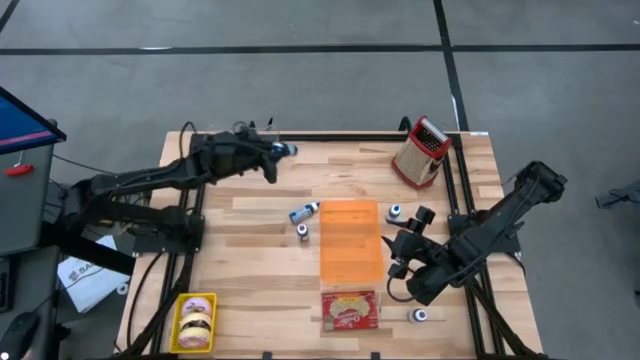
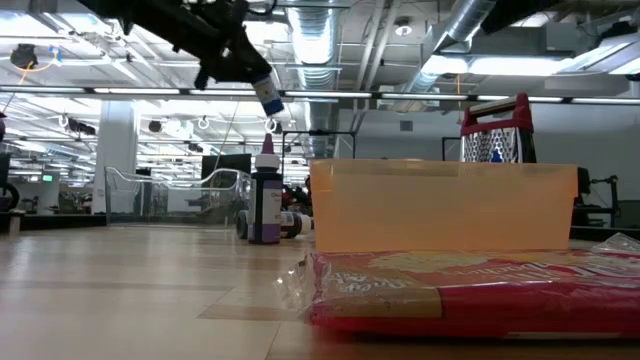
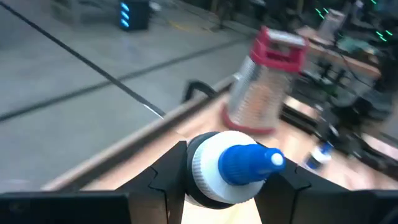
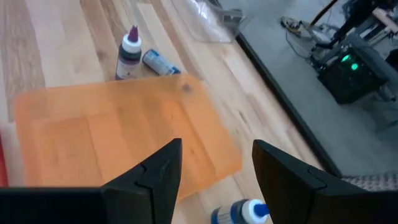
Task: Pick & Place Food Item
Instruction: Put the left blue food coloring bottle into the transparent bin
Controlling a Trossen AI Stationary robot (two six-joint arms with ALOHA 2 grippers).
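Note:
My left gripper (image 1: 276, 152) is high over the table's far left part, shut on a small bottle (image 3: 231, 165) with a white collar and blue cap; the low view shows that bottle (image 2: 269, 96) well above the tabletop. My right gripper (image 1: 398, 252) stands open in the air at the right side of the orange translucent box (image 1: 350, 240), nothing between its fingers (image 4: 155, 171). A red-printed food pack in clear wrap (image 1: 350, 309) lies flat at the near edge, just in front of the box. My left gripper pinches the bottle's body, just below the white collar, between its two fingers, one on each side. The fingers run nearly level and the cap points back toward the wrist. The bottle is lifted clear of the table.
A red-handled metal grater (image 1: 420, 150) stands at the far right. Small bottles are scattered around the box: one lying (image 1: 304, 211), one upright (image 1: 302, 232), others at its right (image 1: 395, 212) and near right (image 1: 418, 315). A yellow tray of doughnuts (image 1: 195, 322) sits near left.

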